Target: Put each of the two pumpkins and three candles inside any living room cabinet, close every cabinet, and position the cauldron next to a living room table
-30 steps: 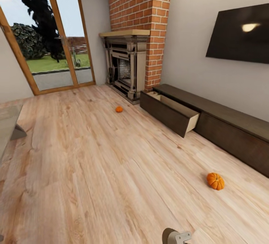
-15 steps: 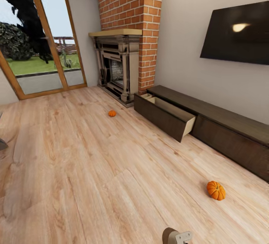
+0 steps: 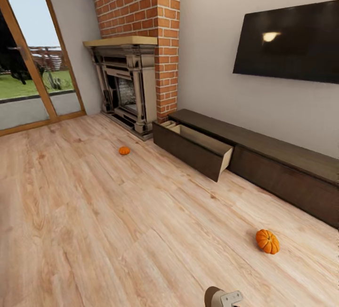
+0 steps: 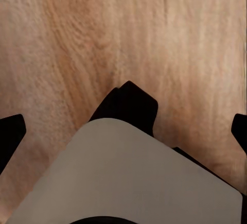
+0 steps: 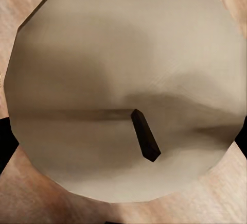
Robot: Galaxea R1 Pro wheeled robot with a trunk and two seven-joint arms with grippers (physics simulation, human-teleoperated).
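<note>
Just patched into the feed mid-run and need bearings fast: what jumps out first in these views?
Two pumpkins on the wood floor: the near one in front of the long dark cabinet, the far one before the brick fireplace. The cabinet's drawer nearest the fireplace is pulled out, tan inside. In the right wrist view, a pale candle with a dark wick sits close against the lens.

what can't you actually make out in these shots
- Open drawer, head view: its own walls hide the bottom, contents unknown.
- Cabinet, head view: right end cut off by the picture edge.
- Candle, right wrist view: too close, sides cut off.
- Pale object, left wrist view: cut off at the edge, unidentifiable.
</note>
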